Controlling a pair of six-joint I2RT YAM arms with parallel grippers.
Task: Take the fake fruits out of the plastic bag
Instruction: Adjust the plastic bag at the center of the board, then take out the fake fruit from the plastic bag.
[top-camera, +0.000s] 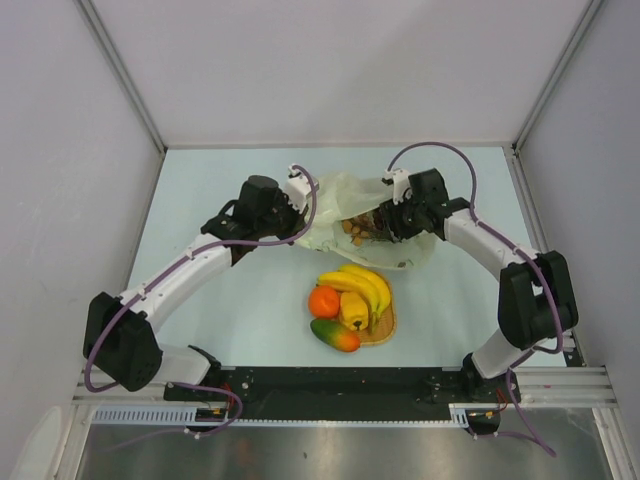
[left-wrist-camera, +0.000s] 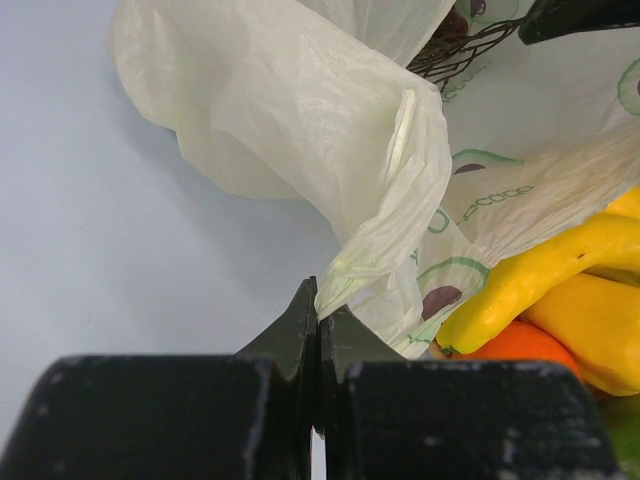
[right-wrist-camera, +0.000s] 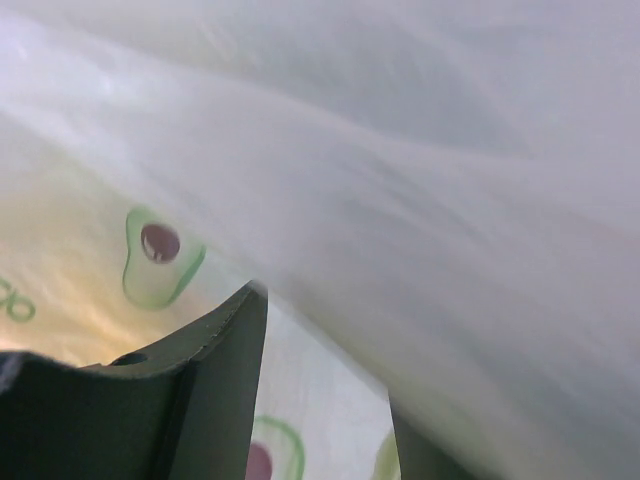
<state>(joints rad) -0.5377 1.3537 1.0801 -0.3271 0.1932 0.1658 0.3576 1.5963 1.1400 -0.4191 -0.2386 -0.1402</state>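
Right wrist view, largely obscured: blurred folds of the plastic bag (right-wrist-camera: 420, 180) filled the frame above and beyond the right gripper (right-wrist-camera: 320, 400). Its jaws stood partly apart with nothing seen between them. The right-hand finger was veiled by film and cut off at the frame edge. Avocado prints (right-wrist-camera: 158, 255) showed on the bag wall just ahead.

Left wrist view: left gripper (left-wrist-camera: 318, 318) fully closed, pinching a twisted fold of the bag's edge at its tips. The bag was thin, crinkly, translucent pale yellow-green, and rose ahead of the tips. To the right of the tips, half covered by the bag, lay the banana bunch (left-wrist-camera: 540, 272), orange (left-wrist-camera: 520, 345) and a further yellow fruit (left-wrist-camera: 600, 320), cut off by the frame. Farther ahead were dark wiry stems (left-wrist-camera: 450, 55) at the bag mouth, identity unclear.

Top external view: between the two grippers, a brown nut cluster (top-camera: 352, 229) lay inside the open bag. A dark item (top-camera: 374, 220) sat beside the right gripper's tips, indistinct. Nearer the arm bases, a woven mat (top-camera: 388, 322) carried banana bunch, orange, yellow fruit and mango (top-camera: 335, 336), all on a pale table (top-camera: 200, 200).
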